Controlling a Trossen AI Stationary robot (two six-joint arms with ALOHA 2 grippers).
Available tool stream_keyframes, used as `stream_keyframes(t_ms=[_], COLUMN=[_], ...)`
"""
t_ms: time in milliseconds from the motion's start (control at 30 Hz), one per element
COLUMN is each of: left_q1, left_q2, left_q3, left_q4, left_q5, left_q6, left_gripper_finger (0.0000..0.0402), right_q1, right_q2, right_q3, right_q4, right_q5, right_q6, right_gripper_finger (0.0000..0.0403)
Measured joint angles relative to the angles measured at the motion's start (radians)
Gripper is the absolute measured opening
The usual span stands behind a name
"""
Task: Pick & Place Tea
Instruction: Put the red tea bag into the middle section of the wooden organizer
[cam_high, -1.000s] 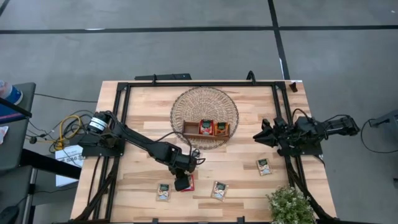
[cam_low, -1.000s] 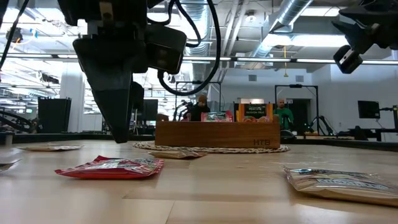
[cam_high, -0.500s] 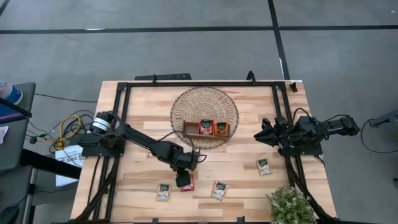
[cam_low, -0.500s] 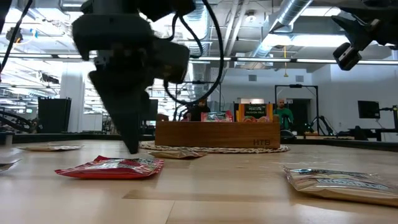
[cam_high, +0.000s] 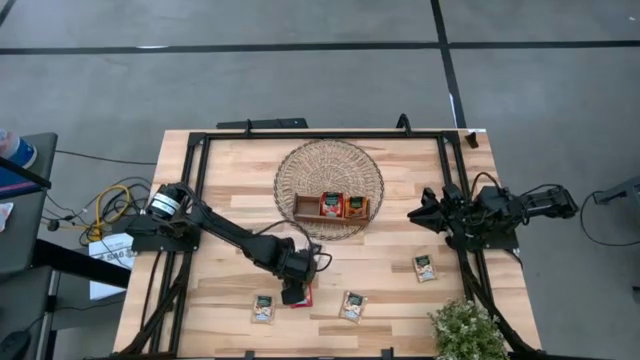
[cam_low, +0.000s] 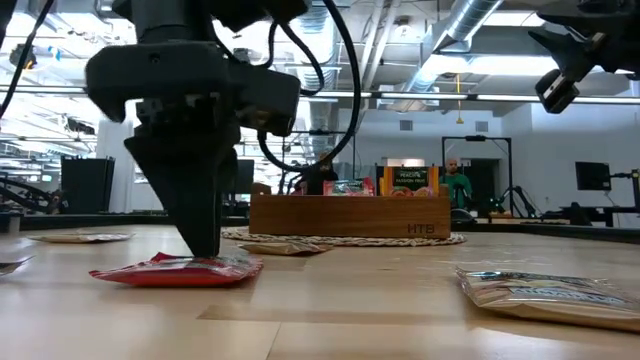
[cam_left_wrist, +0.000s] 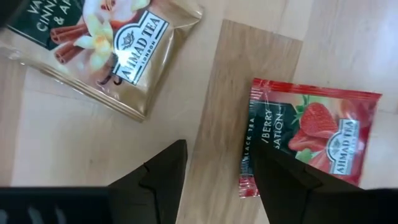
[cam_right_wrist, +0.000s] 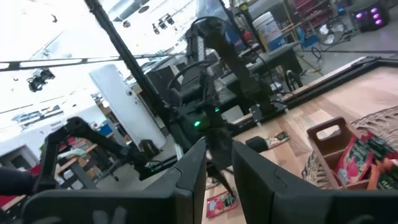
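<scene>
A red tea sachet (cam_high: 303, 297) lies flat on the table near the front, also seen in the low view (cam_low: 175, 270) and the left wrist view (cam_left_wrist: 311, 143). My left gripper (cam_high: 293, 292) stands open right over its edge, fingers pointing down. One finger is over the sachet's short edge, the other over bare wood (cam_left_wrist: 214, 180). A pale sachet (cam_left_wrist: 106, 50) lies beside it. My right gripper (cam_high: 415, 217) waits nearly closed at the table's right side, holding nothing. Two sachets (cam_high: 343, 205) stand in the wooden tray (cam_high: 300, 209). My left gripper comes from above, pointing steeply down, with its fingertips (cam_low: 205, 252) at the level of the red sachet's top. One finger covers the sachet's short edge (cam_left_wrist: 247, 168). Whether it touches the sachet I cannot tell. The sachet lies flat on the table.
The tray sits on a round wicker mat (cam_high: 330, 155) at the table's far middle. Pale sachets lie at the front left (cam_high: 262, 308), front middle (cam_high: 352, 305) and right (cam_high: 425, 267). A green plant (cam_high: 465, 330) stands at the front right corner.
My left gripper has come down onto the red sachet's edge and tipped more steeply downward, with its fingers still apart. The sachet has stayed where it was.
</scene>
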Motion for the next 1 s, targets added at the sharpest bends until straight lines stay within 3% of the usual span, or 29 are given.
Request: stream_keyframes(t_ms=[133,233,867,1000], left_q1=[-0.033,-0.048,-0.057,-0.057], left_q2=[0.004,0.005,0.001,-0.012], left_q3=[-0.001,-0.002,-0.003,0.000], left_q4=[-0.030,-0.035,-0.097,-0.117], left_q5=[-0.134,-0.158,-0.175,-0.167], left_q6=[0.003,0.017,0.029,0.018], left_gripper_finger=[0.0164,0.0151,0.0011,0.0002], right_q1=[0.000,0.000,0.000,0.000], right_q2=[0.000,0.000,0.000,0.000], right_q3=[0.000,0.000,0.000,0.000], right_q4=[0.003,0.002,0.002,0.002], right_q5=[0.004,0.003,0.027,0.027], right_q6=[0.011,0.033,0.077,0.077], right_gripper_finger=[0.0069,0.0069,0.0069,0.0069])
